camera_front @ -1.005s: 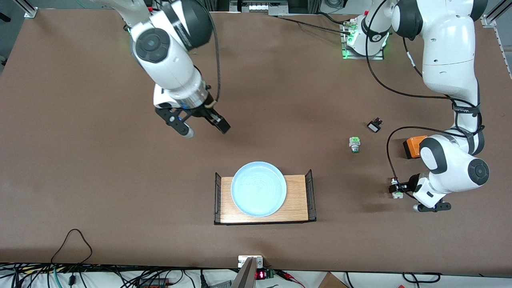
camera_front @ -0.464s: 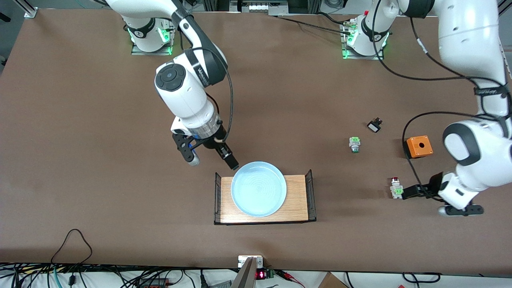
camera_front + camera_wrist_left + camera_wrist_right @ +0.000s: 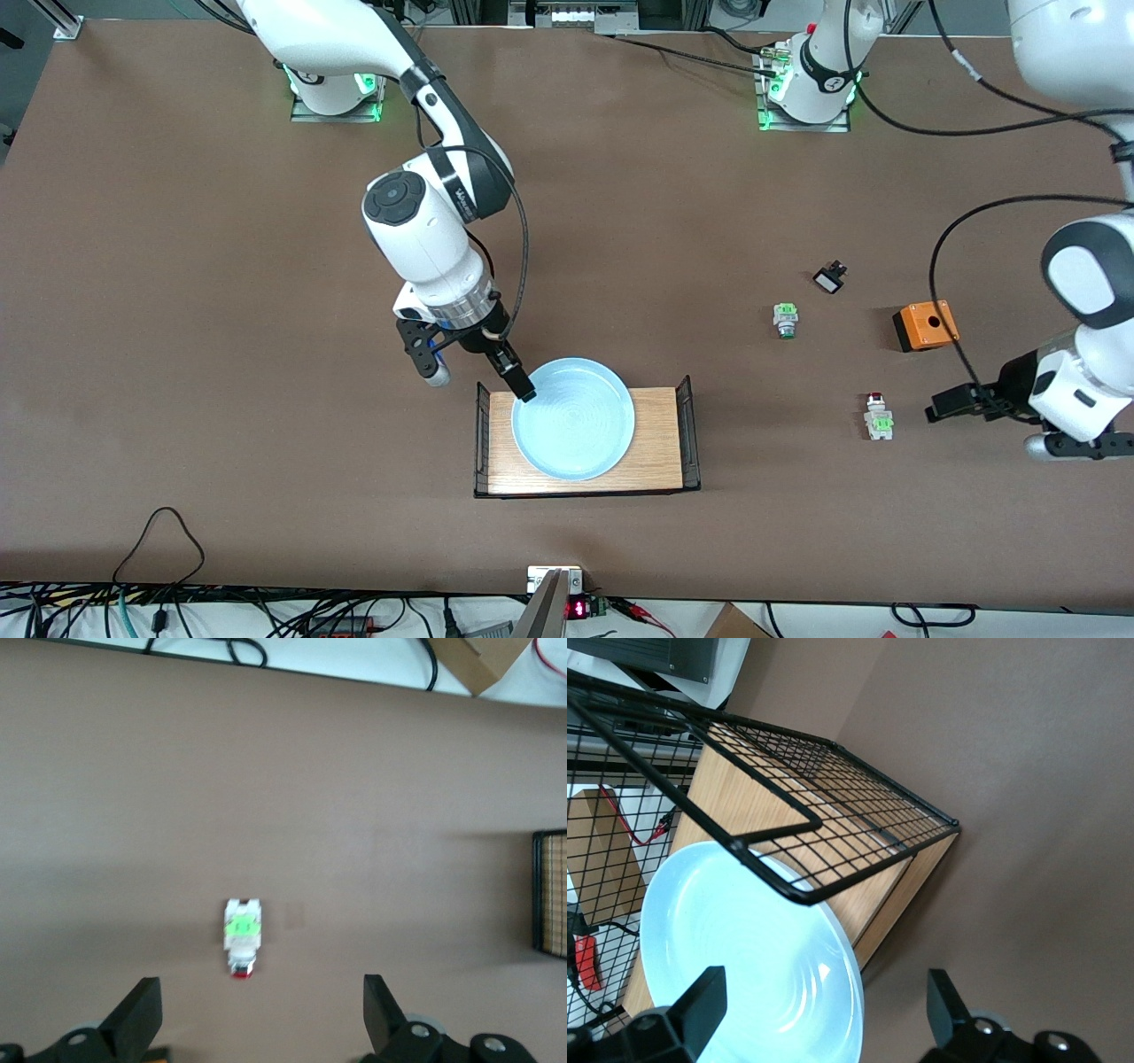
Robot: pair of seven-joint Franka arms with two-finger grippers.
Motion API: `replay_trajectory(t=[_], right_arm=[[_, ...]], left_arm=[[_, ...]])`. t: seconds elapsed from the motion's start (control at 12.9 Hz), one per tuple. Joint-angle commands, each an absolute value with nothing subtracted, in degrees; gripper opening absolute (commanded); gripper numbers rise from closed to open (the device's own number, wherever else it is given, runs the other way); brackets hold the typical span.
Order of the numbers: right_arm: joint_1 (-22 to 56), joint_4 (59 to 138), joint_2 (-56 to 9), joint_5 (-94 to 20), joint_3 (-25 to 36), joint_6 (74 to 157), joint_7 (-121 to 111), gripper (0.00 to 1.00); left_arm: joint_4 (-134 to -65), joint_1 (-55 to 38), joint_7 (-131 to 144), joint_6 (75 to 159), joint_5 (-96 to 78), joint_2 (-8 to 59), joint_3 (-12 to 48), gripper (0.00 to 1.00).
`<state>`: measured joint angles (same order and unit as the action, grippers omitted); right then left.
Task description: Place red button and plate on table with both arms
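- Lying on its side on the table (image 3: 221,354), the red button (image 3: 878,416) rests toward the left arm's end, its red cap pointing to about twelve o'clock in the front view and its green block at six o'clock.
- The left gripper (image 3: 974,421) is raised well above the table, off toward the button's three o'clock, fingers spread wide and holding nothing; in the left wrist view the button (image 3: 242,936) lies free between the two fingers (image 3: 142,1014).
- The plate (image 3: 573,418) sits on a light-wood tray (image 3: 660,443) with black wire ends, near the table's middle.
- The right gripper (image 3: 478,377) hangs released at the plate's ten o'clock rim, one finger (image 3: 516,377) over the rim, the other outside it.
- A green-and-silver switch (image 3: 785,320), a small black part (image 3: 829,278) and an orange box (image 3: 925,324) lie from eleven to one o'clock of the red button.
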<state>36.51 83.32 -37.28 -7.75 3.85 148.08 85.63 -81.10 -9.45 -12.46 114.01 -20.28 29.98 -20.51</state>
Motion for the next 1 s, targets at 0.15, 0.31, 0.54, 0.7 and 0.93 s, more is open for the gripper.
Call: replay_trajectory(t=[0.15,0.31,0.54,0.7,0.93], right_arm=[[38.23,81.65,-40.25,-8.17,4.22,152.40,88.77,1.00],[38.23,81.65,-40.34,-8.17,4.22,152.49,88.86,0.97],[38.67,81.65,-41.13,-8.17,4.22,152.58,88.77,0.85],[38.67,81.65,-41.13,-8.09,4.22,152.58,88.68,0.61],[38.76,81.65,-41.22,-7.65,4.22,152.49,87.89,0.24]], left_arm=[[-82.97,-8.10,-10.20,103.21,-11.18,19.62,-17.60,1.00],[-82.97,-3.97,-5.65,99.68,-6.18,15.23,-10.32,1.00],[-83.23,2.53,-3.25,93.45,-1.23,9.51,-0.64,1.00],[-84.28,5.53,-4.74,90.71,-1.14,5.82,2.63,1.00],[-88.85,4.57,-5.19,90.88,-1.14,0.37,2.29,1.00]])
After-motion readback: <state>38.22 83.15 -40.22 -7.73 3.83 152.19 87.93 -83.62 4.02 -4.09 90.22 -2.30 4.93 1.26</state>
